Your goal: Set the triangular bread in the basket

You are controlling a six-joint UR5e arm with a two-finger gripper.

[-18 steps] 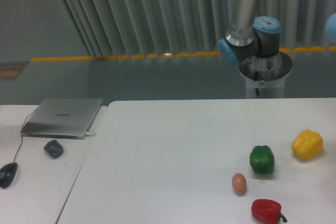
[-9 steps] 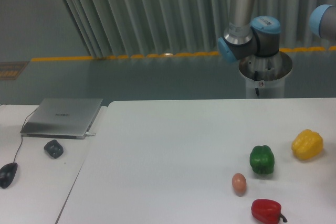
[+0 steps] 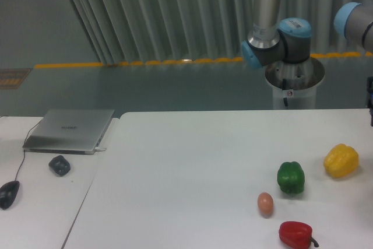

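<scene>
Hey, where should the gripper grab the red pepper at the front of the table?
Take the red pepper across its rounded body, coming straight down from above. It seems to lie on its side with the dark stem sticking out to the right, so set the jaws front and back of the body, clear of the stem.

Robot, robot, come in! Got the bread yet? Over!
Gripper barely in frame at right edge, state unclear. No bread or basket in view. Table shows yellow pepper, green pepper, red pepper, egg.

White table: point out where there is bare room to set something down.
The white table is bare from its left edge to the egg and green pepper. Its right end is crowded: those two, the yellow pepper and the red pepper.
</scene>
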